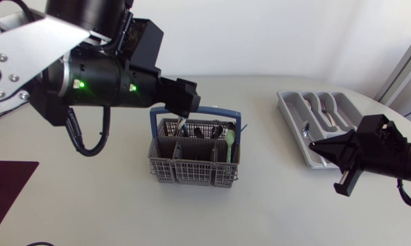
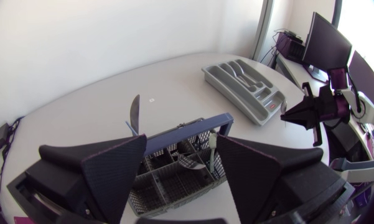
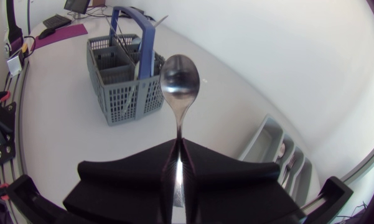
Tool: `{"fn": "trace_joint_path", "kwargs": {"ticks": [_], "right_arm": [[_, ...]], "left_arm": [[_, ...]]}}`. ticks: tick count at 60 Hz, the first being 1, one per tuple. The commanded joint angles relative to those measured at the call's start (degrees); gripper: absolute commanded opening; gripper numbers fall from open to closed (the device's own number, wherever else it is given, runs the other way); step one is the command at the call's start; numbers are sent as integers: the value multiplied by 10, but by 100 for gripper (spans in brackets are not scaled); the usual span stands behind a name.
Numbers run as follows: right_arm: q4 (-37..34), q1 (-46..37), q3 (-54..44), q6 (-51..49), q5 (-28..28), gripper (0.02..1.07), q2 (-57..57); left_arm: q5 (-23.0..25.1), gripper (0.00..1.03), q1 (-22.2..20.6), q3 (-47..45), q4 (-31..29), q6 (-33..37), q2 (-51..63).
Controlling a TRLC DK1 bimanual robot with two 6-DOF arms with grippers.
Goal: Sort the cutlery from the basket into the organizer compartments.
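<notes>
Now the right gripper (image 1: 319,146) pinches a spoon (image 3: 180,78), and the left gripper (image 1: 184,113) hangs wide open over the basket (image 1: 191,167).
From above, the grey basket with a blue handle sits on the white table (image 1: 89,205), a green spoon (image 1: 230,139) inside; the grey organizer (image 1: 290,113) lies to its right, the right gripper at its near end. From the left wrist, a knife (image 2: 134,112) sticks up beside one finger. From the right wrist, shut fingers squeeze the shiny spoon's handle, its bowl pointing ahead.
</notes>
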Motion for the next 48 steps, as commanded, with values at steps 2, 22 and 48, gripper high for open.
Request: {"fn": "trace_joint_path", "kwargs": {"ticks": [2,22,48], "right_arm": [[-22,-54,21,-96,-33,8,64],[-83,-180,118,-318,-71,8,253],[-146,-264,275,-595,-20,8,437]], "left_arm": [[-13,78,-13,-24,-5,20,-9],[-26,78,-17,-58,-5,37,-18],[-41,78,-44,-87,-2,46,-22]]}}
